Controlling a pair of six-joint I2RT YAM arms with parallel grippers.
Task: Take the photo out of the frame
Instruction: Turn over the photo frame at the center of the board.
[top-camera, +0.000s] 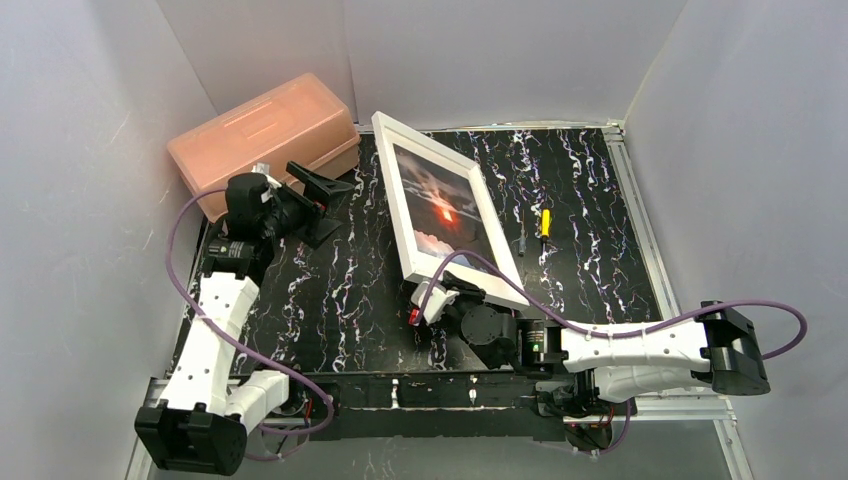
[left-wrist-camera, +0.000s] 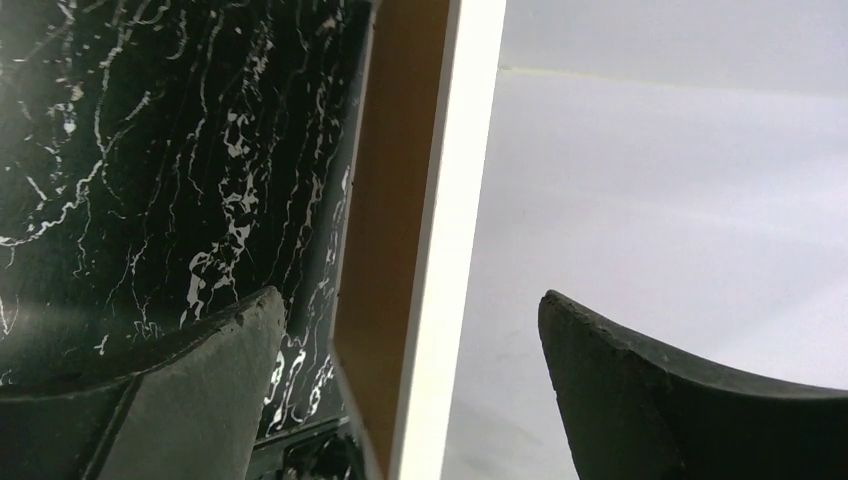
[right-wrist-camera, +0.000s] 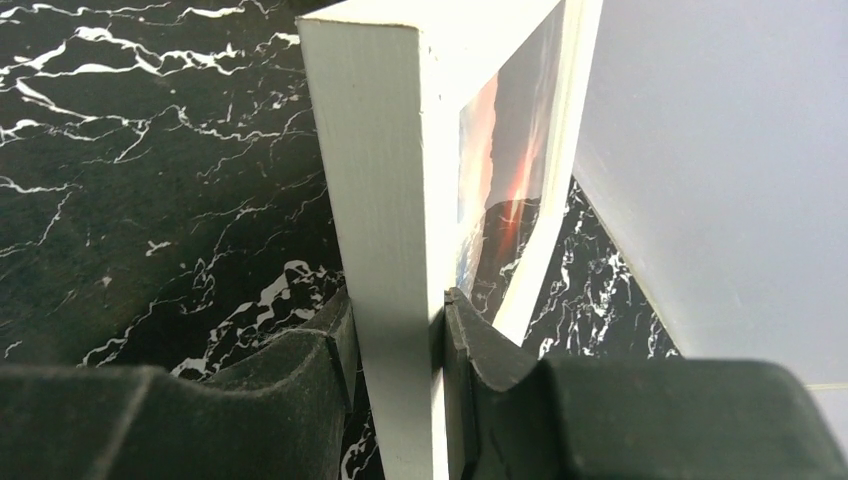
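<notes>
Seen from above, a black table (top-camera: 340, 290) with white marble veining sits inside pale walls; the frame (top-camera: 396, 195), a large rectangle with a white border, is tipped up steeply near the middle of the table, its picture side facing up and to the right; the photo (top-camera: 445, 205) sits inside it, showing an orange-red glow over dark shapes; the right gripper (top-camera: 435, 295) clamps the frame's near corner; in the right wrist view its two dark fingers (right-wrist-camera: 300, 380) press on either side of the white edge, with the photo (right-wrist-camera: 505, 190) seen at a slant behind the border; the left gripper (top-camera: 335, 205) hangs just left of the frame, jaws spread wide and holding nothing; in its wrist view the frame's brown back (left-wrist-camera: 385, 230) and white edge lie between the fingers (left-wrist-camera: 210, 370), touching neither; a pink plastic box (top-camera: 265, 130) stands at the far left corner; a yellow screwdriver (top-camera: 545, 222) lies to the right of the frame, well apart from it
</notes>
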